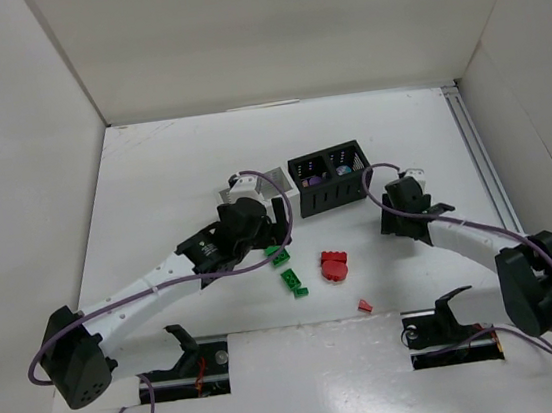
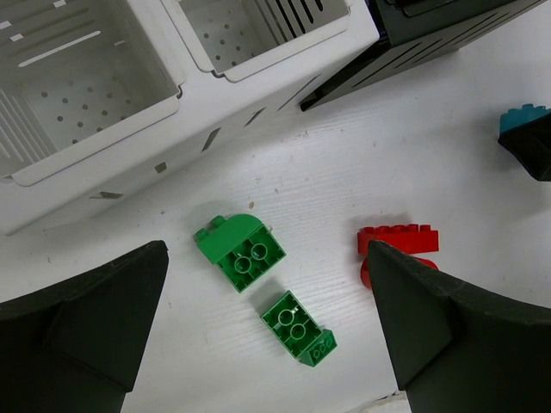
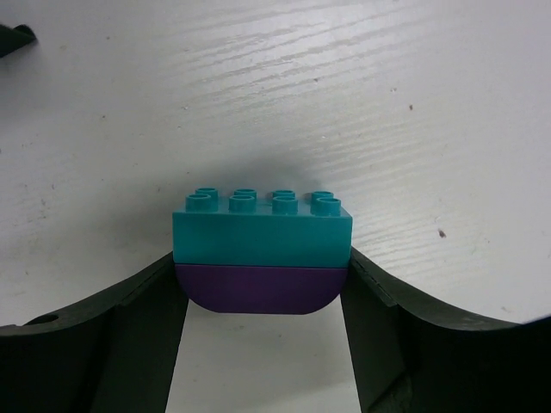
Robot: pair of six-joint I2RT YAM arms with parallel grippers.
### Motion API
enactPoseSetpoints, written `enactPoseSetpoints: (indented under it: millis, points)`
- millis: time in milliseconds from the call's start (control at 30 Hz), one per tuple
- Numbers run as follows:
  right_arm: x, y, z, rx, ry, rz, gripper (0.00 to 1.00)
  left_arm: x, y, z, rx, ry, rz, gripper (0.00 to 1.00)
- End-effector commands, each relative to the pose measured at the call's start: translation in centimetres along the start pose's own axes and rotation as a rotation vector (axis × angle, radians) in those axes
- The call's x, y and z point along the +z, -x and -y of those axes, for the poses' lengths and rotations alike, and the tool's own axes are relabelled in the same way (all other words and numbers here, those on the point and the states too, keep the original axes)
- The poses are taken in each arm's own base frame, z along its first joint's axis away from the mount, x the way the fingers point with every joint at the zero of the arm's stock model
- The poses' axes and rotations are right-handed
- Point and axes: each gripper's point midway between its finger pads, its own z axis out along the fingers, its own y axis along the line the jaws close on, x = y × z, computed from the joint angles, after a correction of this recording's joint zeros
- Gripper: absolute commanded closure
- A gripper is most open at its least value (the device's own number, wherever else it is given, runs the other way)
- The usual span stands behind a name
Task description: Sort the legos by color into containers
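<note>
My left gripper is open and hangs above two green legos, one with a curved side and one nearer; neither is held. They also show in the top view, just in front of the left gripper. A red lego lies to the right of them. My right gripper is shut on a teal lego stacked on a purple one on the table, beside the black container. The white container stands next to the black one.
A red lego pile and a small red piece lie in front of the black container, which holds purple pieces. White walls close in the table on three sides. A rail runs along the right edge.
</note>
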Motion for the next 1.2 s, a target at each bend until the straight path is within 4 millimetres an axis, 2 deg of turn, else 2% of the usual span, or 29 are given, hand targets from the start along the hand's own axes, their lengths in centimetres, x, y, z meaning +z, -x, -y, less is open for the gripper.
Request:
enactPoseSetpoints:
  millis: [0, 100, 133, 200, 233, 267, 300, 333, 367, 433, 567, 633, 667, 867, 1033, 1167]
  points:
    - [-1.2, 4.4, -1.6, -0.141, 0.099, 0.115, 0.62, -0.6, 2.4, 1.3, -0.009, -0.034, 0.054, 0.00]
    - [-3.3, 7.8, -3.9, -0.356, 0.237, 0.247, 0.64, -0.9, 2.7, 1.9, -0.003, -0.068, 0.039, 0.00]
    - [-5.2, 9.8, -4.5, -0.520, 0.279, 0.338, 0.66, -1.1, 3.2, 2.0, -0.001, -0.083, 0.050, 0.00]
    - [-7.5, 10.3, -6.4, -0.663, 0.400, 0.415, 0.66, -1.3, 3.8, 2.6, -0.012, -0.145, 0.048, 0.00]
    - [-9.7, 11.5, -7.0, -0.775, 0.440, 0.510, 0.66, -1.7, 4.3, 3.0, -0.007, -0.181, 0.059, 0.00]
    - [-10.9, 11.8, -7.5, -0.835, 0.479, 0.565, 0.66, -2.4, 4.9, 4.5, -0.005, -0.276, 0.061, 0.00]
    - [-13.0, 11.2, -9.5, -0.918, 0.617, 0.631, 0.66, -2.5, 5.3, 4.7, -0.007, -0.307, 0.065, 0.00]
    - [-15.7, 11.9, -10.3, -1.000, 0.662, 0.745, 0.66, -2.8, 5.0, 5.3, 0.013, -0.353, 0.060, 0.00]
    - [-17.2, 11.6, -11.1, -1.052, 0.714, 0.800, 0.66, -3.0, 5.2, 5.7, 0.020, -0.389, 0.059, 0.00]
    - [-20.6, 10.1, -12.9, -1.161, 0.858, 0.911, 0.66, -4.1, 5.2, 7.8, 0.050, -0.517, 0.051, 0.00]
    - [-25.1, 7.7, -15.7, -1.279, 1.062, 1.034, 0.66, -6.3, 5.7, 11.0, 0.083, -0.721, 0.048, 0.00]
    - [-27.2, 8.1, -16.2, -1.318, 1.081, 1.101, 0.66, -7.9, 5.9, 12.7, 0.110, -0.842, 0.053, 0.00]
    - [-28.2, 7.5, -16.7, -1.339, 1.114, 1.117, 0.66, -8.3, 5.7, 13.0, 0.109, -0.877, 0.047, 0.00]
    - [-30.9, 7.5, -18.4, -1.358, 1.197, 1.203, 0.67, -8.5, 5.6, 13.7, 0.097, -0.909, 0.051, 0.00]
    - [-30.4, 7.6, -19.5, -1.368, 1.202, 1.177, 0.69, -8.5, 5.5, 14.3, 0.096, -0.890, 0.063, 0.00]
    - [-30.6, 8.0, -19.8, -1.352, 1.196, 1.166, 0.69, -8.0, 5.7, 13.9, 0.087, -0.858, 0.070, 0.11]
